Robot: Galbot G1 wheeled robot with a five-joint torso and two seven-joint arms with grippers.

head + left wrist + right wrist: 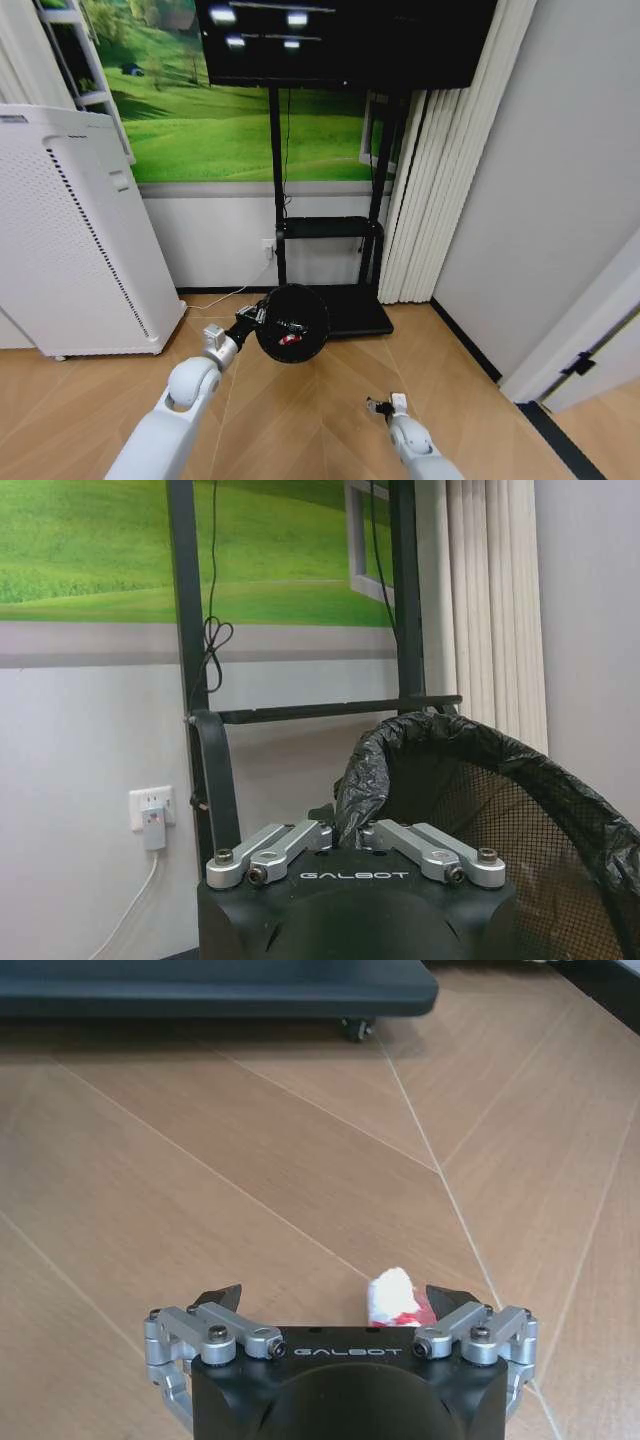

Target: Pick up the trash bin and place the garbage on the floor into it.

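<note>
A wood-patterned floor (330, 400) is seen below a green meadow mural (240, 120), a black screen stand (330, 230), pale curtains (440, 180) and a white air purifier (75, 230).

Trash bin (292, 323) hangs off the floor at the left gripper (262, 314), before the TV stand base (350, 310). A garbage piece (289, 340) lies inside. Right gripper (386, 406) sits lower right, open above another piece (396, 1298).
</note>
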